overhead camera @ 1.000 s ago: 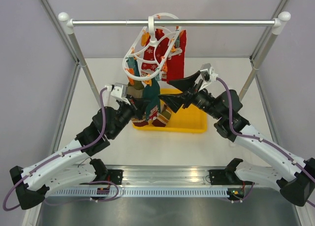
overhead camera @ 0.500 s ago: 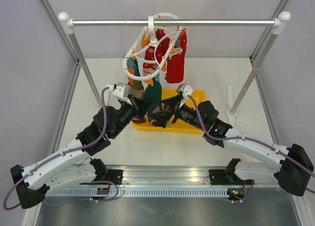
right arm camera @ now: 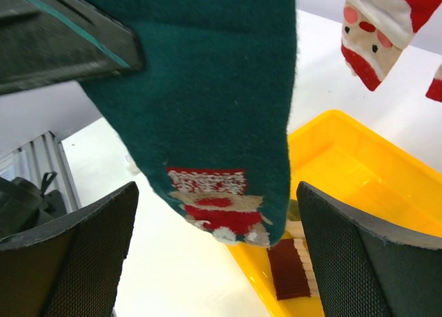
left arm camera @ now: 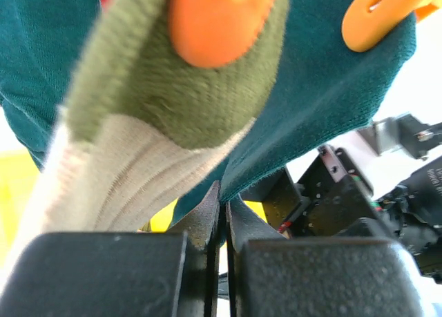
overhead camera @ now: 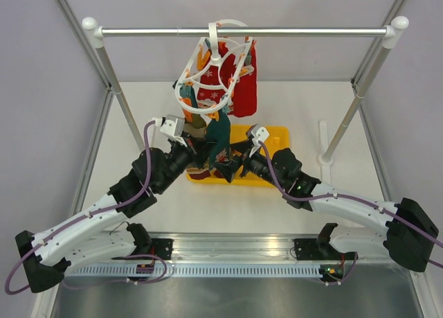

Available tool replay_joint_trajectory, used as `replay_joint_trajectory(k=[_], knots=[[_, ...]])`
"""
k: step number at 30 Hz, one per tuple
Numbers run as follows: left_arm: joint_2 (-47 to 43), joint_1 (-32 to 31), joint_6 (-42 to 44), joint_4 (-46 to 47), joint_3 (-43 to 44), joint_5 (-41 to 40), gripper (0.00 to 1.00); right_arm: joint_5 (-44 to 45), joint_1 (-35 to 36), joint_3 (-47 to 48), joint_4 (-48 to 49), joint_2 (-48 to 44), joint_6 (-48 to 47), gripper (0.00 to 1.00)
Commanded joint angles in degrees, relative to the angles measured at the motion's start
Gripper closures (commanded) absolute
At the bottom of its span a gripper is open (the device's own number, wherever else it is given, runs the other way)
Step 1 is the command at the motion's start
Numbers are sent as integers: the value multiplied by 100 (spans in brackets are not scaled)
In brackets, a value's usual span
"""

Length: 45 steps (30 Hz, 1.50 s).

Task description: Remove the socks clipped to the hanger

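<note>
One metal rail [overhead camera: 242, 32] is carrying one white hanger [overhead camera: 211, 75] above one yellow tray [overhead camera: 277, 134], with what look like five socks [overhead camera: 243, 86] clipped on, tightly bunched. Two grippers are working below. The right gripper [right arm camera: 215, 193], having dropped from beside the red ones a second ago, is straddling the toe of a teal sock [right arm camera: 221, 89], fingers spread wide. The left gripper [left arm camera: 222, 206] is staying under the bunch, fingers pressed together; whether fabric is pinched between them is hidden.
</note>
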Motion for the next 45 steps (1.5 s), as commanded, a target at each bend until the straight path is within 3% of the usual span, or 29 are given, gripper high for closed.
replay_joint_trajectory(k=[1,13,16,17,19,25,28,36,45], knots=[[-54,-21,-177,213,268,146,98,156,22,-54,344,51,-198,2],[-186,-21,-326,204,206,313,98,-389,22,-89,871,280,82,4],[-204,-21,-352,204,171,313,98,-477,22,-133,977,280,188,21],[-213,-21,-353,204,163,313,98,-486,22,-185,1064,280,266,37],[-230,-21,-370,204,145,305,98,-530,22,-229,1117,219,398,54],[-248,-21,-405,231,101,313,98,-723,22,-353,1452,192,680,79],[-292,-21,-405,231,75,287,98,-723,22,-397,1548,175,803,99],[-520,-21,-361,213,-101,199,95,-618,22,-476,1206,-63,874,99],[-793,-21,-247,195,-224,260,62,-495,31,-388,573,-98,654,99]])
